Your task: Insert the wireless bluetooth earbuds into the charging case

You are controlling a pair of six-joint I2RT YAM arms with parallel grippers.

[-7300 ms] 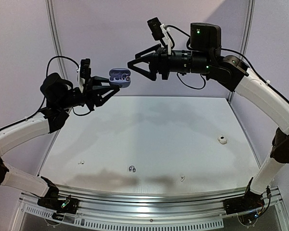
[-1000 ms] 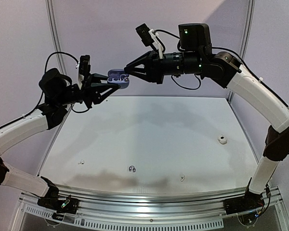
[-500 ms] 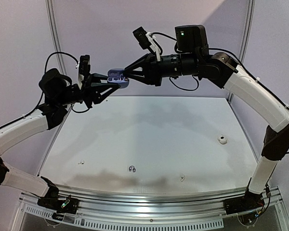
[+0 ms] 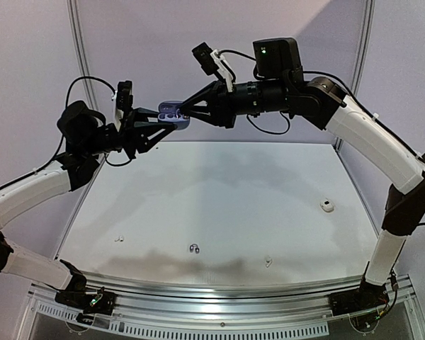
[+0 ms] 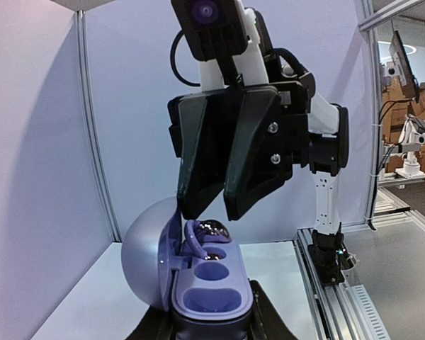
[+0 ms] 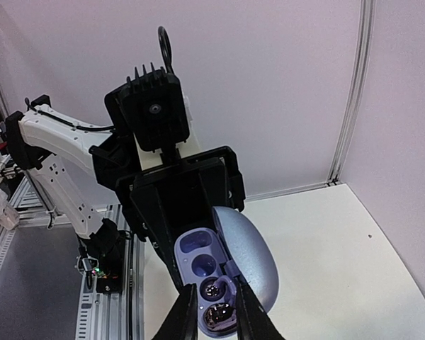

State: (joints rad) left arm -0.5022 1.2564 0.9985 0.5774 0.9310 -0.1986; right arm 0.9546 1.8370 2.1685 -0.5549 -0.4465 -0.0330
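Upper centre, overhead view: left gripper (image 4: 163, 119) clamps the open charging case (image 5: 209, 304); right gripper (image 5: 211, 212) is parted just over a glossy dark earbud (image 5: 214, 228) in the case, likely light, slippery, best held across its flanks.

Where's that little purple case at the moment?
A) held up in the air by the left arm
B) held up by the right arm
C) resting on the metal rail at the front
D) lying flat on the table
A: the left jaws grip the open case from below, well above the table, while the right jaws are just over a dark earbud in the case.
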